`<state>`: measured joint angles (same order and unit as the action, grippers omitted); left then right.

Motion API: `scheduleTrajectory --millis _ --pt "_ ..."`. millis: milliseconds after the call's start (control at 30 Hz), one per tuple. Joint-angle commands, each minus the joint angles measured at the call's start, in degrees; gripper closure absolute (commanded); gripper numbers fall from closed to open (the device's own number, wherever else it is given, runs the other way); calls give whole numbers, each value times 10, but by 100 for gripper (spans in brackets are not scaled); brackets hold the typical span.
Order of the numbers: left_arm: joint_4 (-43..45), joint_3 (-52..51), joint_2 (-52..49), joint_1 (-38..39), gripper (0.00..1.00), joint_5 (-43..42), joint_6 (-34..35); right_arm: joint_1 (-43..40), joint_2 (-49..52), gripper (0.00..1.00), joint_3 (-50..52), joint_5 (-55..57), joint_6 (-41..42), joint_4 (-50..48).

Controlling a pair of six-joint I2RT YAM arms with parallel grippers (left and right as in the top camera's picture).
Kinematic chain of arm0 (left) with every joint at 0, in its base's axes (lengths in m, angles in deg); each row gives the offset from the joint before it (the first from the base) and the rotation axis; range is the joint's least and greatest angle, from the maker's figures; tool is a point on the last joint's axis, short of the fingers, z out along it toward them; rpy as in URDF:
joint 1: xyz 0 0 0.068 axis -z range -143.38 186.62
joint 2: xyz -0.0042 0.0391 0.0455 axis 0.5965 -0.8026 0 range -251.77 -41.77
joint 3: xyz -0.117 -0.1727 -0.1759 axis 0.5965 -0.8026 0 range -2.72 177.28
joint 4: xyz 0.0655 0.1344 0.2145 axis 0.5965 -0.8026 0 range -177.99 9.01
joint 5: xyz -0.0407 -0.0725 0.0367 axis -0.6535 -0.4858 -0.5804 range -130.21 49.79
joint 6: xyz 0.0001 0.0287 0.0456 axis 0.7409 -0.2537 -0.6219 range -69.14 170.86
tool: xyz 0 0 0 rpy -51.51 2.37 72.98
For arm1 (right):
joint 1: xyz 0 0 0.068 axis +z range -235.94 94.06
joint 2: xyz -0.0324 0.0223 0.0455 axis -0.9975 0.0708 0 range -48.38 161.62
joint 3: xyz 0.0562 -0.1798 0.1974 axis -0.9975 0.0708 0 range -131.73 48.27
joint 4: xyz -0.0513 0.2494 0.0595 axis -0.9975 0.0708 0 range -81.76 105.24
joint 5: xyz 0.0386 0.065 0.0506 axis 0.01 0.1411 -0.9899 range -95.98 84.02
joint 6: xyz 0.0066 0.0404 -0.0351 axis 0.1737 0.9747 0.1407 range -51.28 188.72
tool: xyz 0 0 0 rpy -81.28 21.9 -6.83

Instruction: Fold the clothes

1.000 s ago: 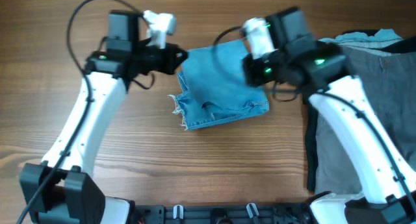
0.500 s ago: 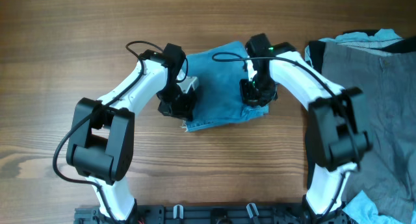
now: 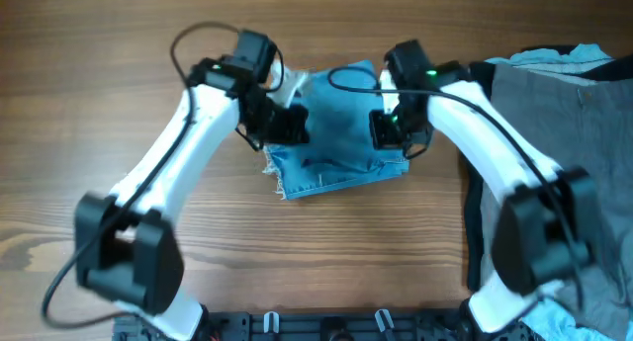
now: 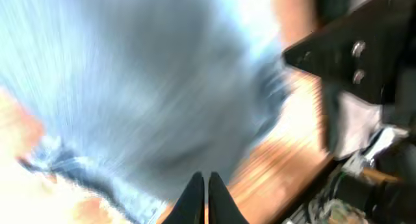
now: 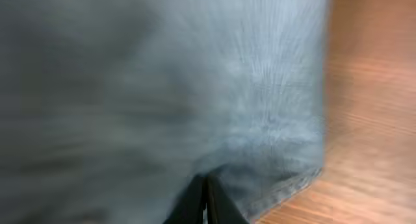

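Observation:
The faded light-blue jeans [image 3: 341, 133] lie folded as a squarish bundle in the middle of the wooden table, with a frayed hem at the front left corner. My left gripper [image 3: 287, 127] is at the bundle's left edge and my right gripper [image 3: 394, 133] is at its right edge. The left wrist view is blurred: the left fingers [image 4: 207, 185] are shut and hold nothing, over the denim [image 4: 130, 74] and its edge. In the right wrist view the right fingers [image 5: 205, 185] are shut with their tips above the denim [image 5: 227, 87], with no fold between them.
Wide grey trousers [image 3: 574, 133] cover the right side of the table, with a black garment [image 3: 473, 222] showing along their left edge. A light-blue cloth [image 3: 554, 56] lies at the top right. Bare wood [image 3: 297, 252] lies in front of the bundle.
Both arms came down from raised poses toward the bundle's sides, and since half a second ago both grippers have shifted slightly toward the back. The bundle has stayed in place.

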<state>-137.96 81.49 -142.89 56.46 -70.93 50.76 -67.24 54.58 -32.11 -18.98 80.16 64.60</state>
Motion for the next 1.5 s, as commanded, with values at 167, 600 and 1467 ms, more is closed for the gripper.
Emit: scheduleTrajectory --millis 167,600,1467 --pt "111 -23 -48 69 96 38 119 -20 -223 94 -4 107 85 -16" --pt "137 -31 -216 -118 96 252 206 -23 -225 94 -4 97 95 -10" --pt "137 -82 -166 -305 0 -88 115 -23 -171 93 -1 66 50 -27"
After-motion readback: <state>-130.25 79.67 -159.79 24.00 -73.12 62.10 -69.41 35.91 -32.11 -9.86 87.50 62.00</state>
